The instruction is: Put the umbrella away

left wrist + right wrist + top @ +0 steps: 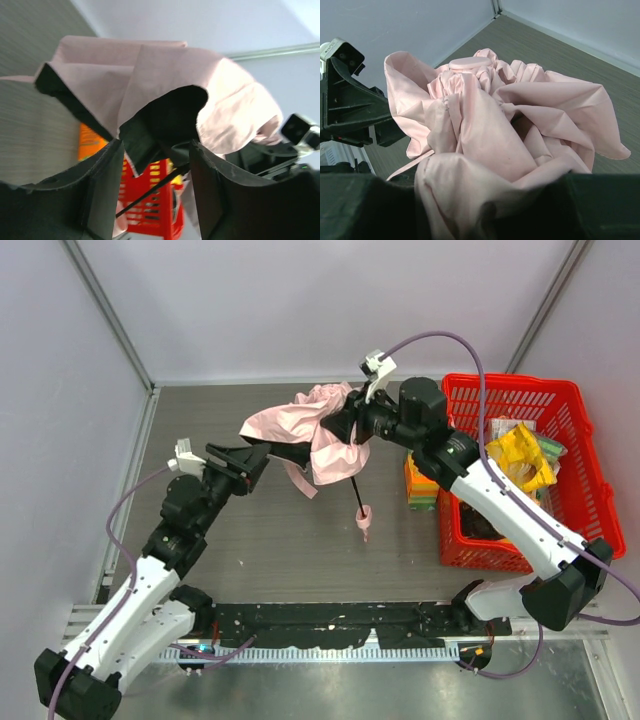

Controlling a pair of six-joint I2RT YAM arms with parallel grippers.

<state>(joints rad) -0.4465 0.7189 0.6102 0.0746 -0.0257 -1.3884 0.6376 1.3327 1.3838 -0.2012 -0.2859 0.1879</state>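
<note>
Over the far middle of the bench [280, 540], we have the umbrella [320, 425] lifted clear of the surface and strung between the two arms. Its pale pink canopy is loose and crumpled, and its dark shaft [356, 492] hangs down towards the near side with a pink end.

The right gripper [342, 426] comes in from the right and its jaws are clenched on the bunched canopy. In the right wrist view the fabric billows out just ahead of them. The left gripper [264, 453] reaches in from the left at the canopy's flared edge. In the left wrist view a fold with its dark underside sits between the jaws, but the red basket [470, 390] shows through the gap below. They have not bitten yet.

We judge the step in hand to be the left arm taking hold of that loose edge, so the canopy can be gathered. To do it well:

- **Bite:** we want a deep fold between the pads, not the thin hem, which looks likely to slip out.
- **Right arm:** hold it steady while the left jaws close, with no pulling until the fold is pinched.
- **Ribs:** keep them out of the bite, then draw the cloth in towards the shaft rather than away from it.
</note>
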